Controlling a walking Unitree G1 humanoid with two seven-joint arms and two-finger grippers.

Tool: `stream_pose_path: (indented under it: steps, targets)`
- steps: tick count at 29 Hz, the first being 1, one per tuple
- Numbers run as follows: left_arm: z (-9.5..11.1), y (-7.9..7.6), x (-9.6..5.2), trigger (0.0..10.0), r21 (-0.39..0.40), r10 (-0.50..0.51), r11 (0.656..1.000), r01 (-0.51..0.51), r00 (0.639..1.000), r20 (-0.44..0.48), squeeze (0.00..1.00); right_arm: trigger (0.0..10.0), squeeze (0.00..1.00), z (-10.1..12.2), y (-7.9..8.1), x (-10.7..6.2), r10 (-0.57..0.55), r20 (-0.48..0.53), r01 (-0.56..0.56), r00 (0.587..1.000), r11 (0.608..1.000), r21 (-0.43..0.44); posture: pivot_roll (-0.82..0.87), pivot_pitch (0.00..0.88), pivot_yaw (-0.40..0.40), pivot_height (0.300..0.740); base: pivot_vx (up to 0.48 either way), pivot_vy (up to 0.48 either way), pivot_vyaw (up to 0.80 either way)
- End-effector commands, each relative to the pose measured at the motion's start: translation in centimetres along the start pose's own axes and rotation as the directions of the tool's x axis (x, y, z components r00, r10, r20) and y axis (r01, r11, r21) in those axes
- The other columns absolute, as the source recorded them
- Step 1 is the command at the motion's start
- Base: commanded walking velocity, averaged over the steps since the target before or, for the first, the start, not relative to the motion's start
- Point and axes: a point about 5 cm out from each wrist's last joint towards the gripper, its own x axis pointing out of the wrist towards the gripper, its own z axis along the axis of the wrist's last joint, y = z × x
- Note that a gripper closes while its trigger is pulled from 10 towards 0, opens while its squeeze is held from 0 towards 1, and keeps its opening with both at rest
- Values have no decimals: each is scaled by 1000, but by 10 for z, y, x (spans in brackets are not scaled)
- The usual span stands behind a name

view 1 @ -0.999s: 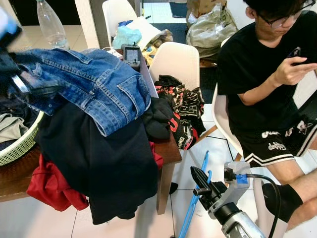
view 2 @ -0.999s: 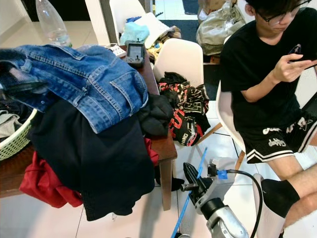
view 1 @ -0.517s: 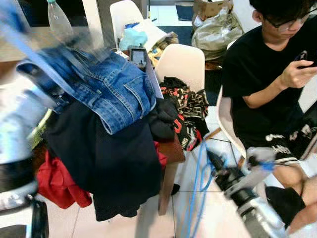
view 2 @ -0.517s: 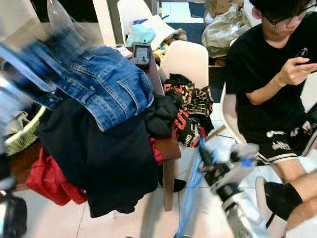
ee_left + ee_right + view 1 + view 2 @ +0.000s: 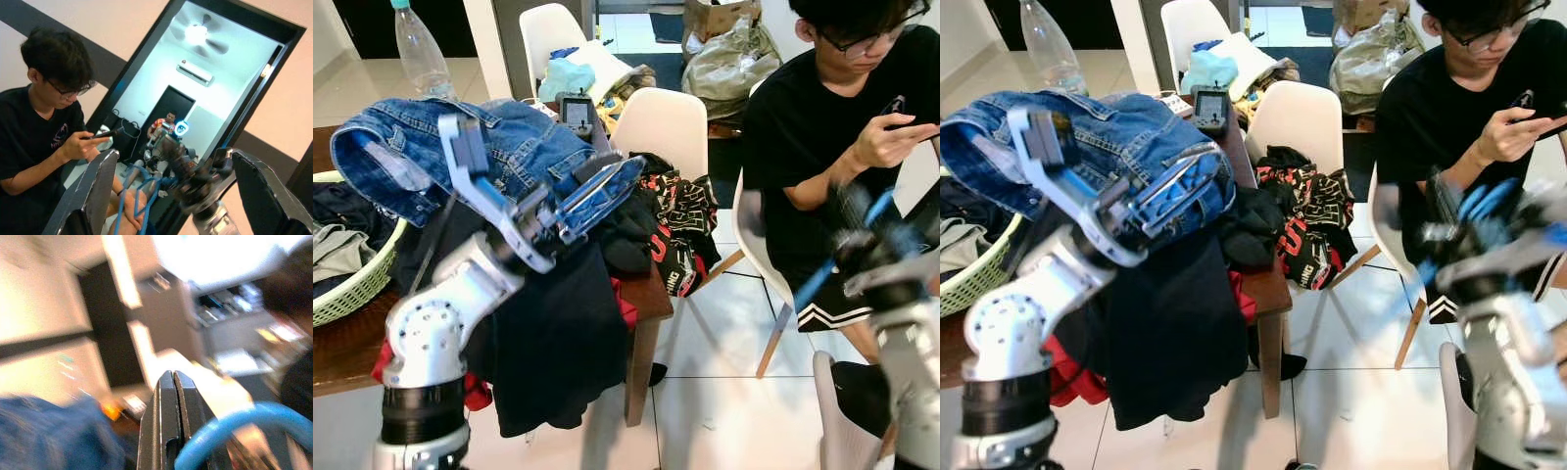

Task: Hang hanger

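Two pressed-together fingers (image 5: 172,421) of the right gripper (image 5: 867,220) pinch the blue hanger (image 5: 220,431); the left gripper (image 5: 607,191) is held wide apart.

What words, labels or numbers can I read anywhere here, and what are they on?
No text can be read for certain.
Red and white print on the black garment draped over the chair: too crumpled to read.
Screen of the small device on the table: too small to read.
Logo on the person's T-shirt: too small and blurred to read.
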Motion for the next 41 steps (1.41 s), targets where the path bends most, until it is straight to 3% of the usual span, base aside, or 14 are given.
stream_pose_path:
  steps: [1, 4, 10, 16, 22, 25, 27, 28, 30, 31, 33, 35, 38, 41]
  targets:
    - [4, 2, -8, 10000, -32, 5, 999, -3, 998, 66, 0, 10000, 0, 5, 5, -1, 47, 23, -48, 999, 997, 66, 21, 144, 26, 740, 0, 0, 0]
    - [2, 0, -27, 10000, -135, -46, 989, 67, 987, 154, 0, 10000, 0, 37, 22, 3, 252, 145, -273, 957, 951, 144, 17, 138, 19, 740, 0, 0, 0]
    - [10, 1, -41, 10000, -171, -61, 980, 98, 975, 213, 0, 10000, 0, 55, 37, -3, 467, 131, -482, 874, 868, 120, 17, 131, 16, 740, 0, 0, 0]
    - [14, 3, -44, 10000, -166, -48, 983, 84, 976, 212, 0, 10000, 0, 57, 42, -2, 528, 82, -535, 845, 836, 122, 18, 129, 13, 740, 0, 0, 0]
    - [4, 5, -48, 10000, -243, -37, 965, 98, 969, 244, 0, 10000, 0, 59, 62, -2, 646, 106, -652, 756, 728, 213, 19, 125, 7, 740, 0, 0, 0]
    - [-7, 8, -50, 10000, -356, -51, 922, 150, 961, 271, 0, 10000, 0, 62, 78, 0, 718, 159, -730, 678, 633, 257, 13, 121, 10, 740, 0, 0, 0]
    - [-12, 14, -53, 10000, -436, -52, 880, 187, 951, 304, 0, 10000, 0, 62, 92, 1, 764, 217, -785, 608, 538, 307, 6, 117, 13, 740, 0, 0, 0]
    - [-12, 14, -53, 10000, -436, -52, 880, 187, 951, 304, 0, 10000, 0, 62, 92, 1, 764, 217, -785, 608, 538, 307, 6, 117, 13, 740, 0, 0, 0]
    - [-18, 24, -54, 10000, -496, -34, 847, 192, 951, 309, 0, 10000, 0, 58, 106, 0, 801, 261, -824, 539, 438, 360, 3, 113, 16, 740, 0, 0, 0]
    - [-18, 24, -54, 10000, -496, -34, 847, 192, 951, 309, 0, 10000, 0, 58, 106, 0, 801, 261, -824, 539, 438, 360, 3, 113, 16, 740, 0, 0, 0]
    - [-27, 31, -52, 10000, -564, -37, 802, 199, 958, 286, 0, 10000, 0, 54, 118, -1, 834, 272, -847, 480, 360, 390, -2, 110, 23, 740, 0, 0, 0]
    - [-35, 30, -49, 10000, -603, -46, 769, 213, 959, 279, 0, 10000, 0, 54, 123, 1, 846, 285, -861, 450, 325, 391, -2, 109, 24, 740, 0, 0, 0]
    - [-37, 30, -48, 10000, -613, -49, 759, 219, 959, 281, 0, 10000, 0, 54, 124, 1, 850, 289, -865, 441, 317, 389, -2, 109, 24, 740, 0, 0, 0]
    - [-49, 23, -42, 10000, -665, -68, 702, 255, 953, 295, 0, 10000, 0, 57, 128, 4, 855, 309, -876, 416, 287, 387, -3, 112, 25, 740, 0, 0, 0]
